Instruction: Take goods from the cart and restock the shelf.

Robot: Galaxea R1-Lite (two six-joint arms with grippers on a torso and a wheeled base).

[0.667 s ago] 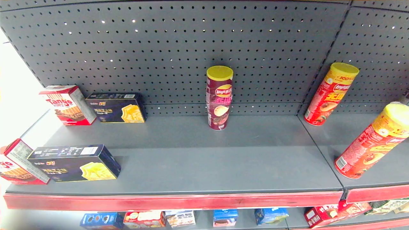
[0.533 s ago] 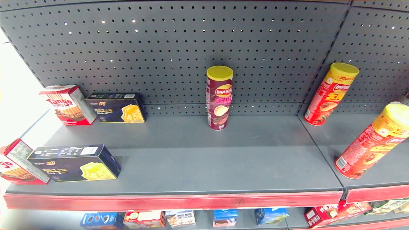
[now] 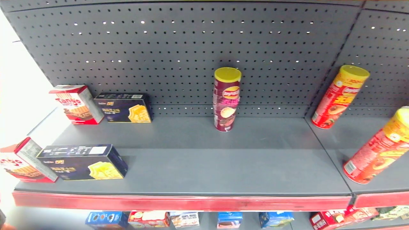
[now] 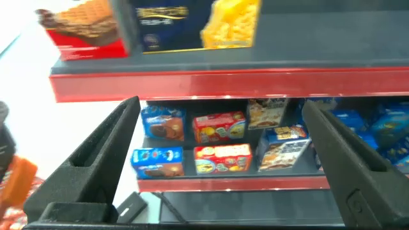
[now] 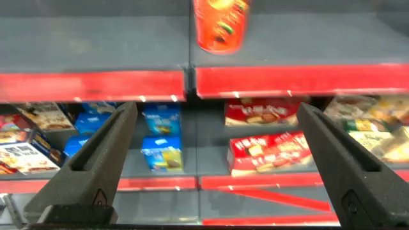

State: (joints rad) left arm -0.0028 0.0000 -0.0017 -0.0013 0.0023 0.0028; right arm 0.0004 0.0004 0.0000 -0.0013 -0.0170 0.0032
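Left pincer (image 4: 220, 107) and right pincer (image 5: 216, 108) gape empty (facing the red shelf edge (image 4: 223, 83)); a maroon can (image 3: 226, 99) stands mid-shelf.

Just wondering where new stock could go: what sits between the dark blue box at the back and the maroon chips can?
Nothing. The head view shows bare grey shelf from the dark blue box to the maroon chips can.

I see a matt grey metal shelf (image 3: 207, 166) and perforated back panel (image 3: 179, 48), a glossy cardboard box (image 3: 83, 163), a shiny tube (image 3: 226, 102) with smooth plastic lid (image 3: 227, 74).
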